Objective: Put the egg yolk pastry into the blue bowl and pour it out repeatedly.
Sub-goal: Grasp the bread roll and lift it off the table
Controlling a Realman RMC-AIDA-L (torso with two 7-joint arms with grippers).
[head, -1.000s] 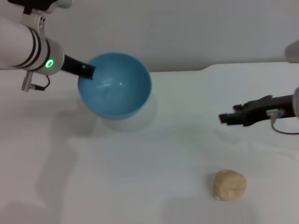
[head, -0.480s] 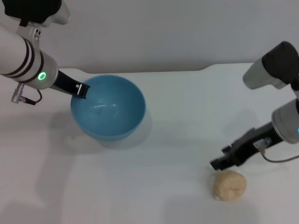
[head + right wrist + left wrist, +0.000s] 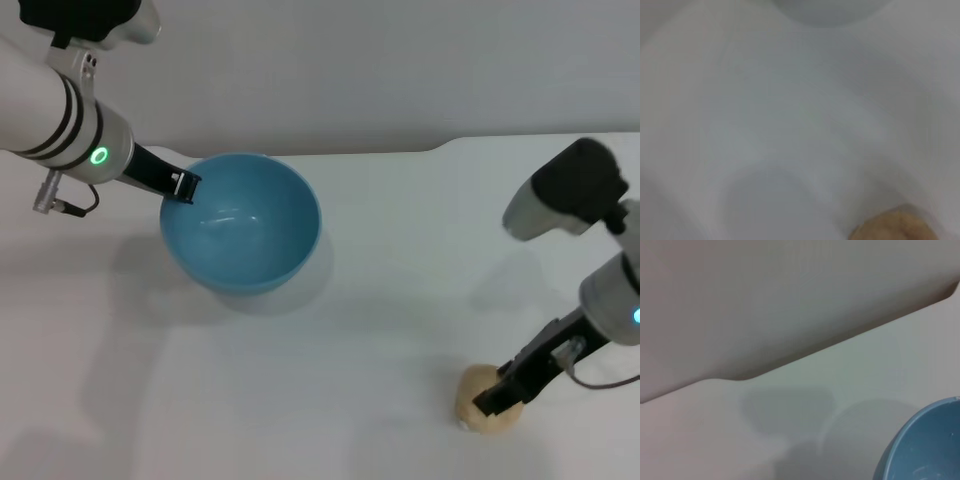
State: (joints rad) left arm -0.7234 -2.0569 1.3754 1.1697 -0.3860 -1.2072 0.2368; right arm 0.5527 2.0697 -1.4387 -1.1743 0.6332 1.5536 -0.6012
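The blue bowl is held tilted and empty above the white table at the left; part of its rim also shows in the left wrist view. My left gripper is shut on the bowl's left rim. The egg yolk pastry lies on the table at the front right, partly hidden by my right gripper, which is down on its right side. The pastry's edge shows in the right wrist view.
The white table runs back to a grey wall, with a step in its far edge. Bare table lies between the bowl and the pastry.
The left gripper has shifted the tilted bowl slightly and still holds it above the table. The right gripper has swung forward and down from mid-air onto the pastry.
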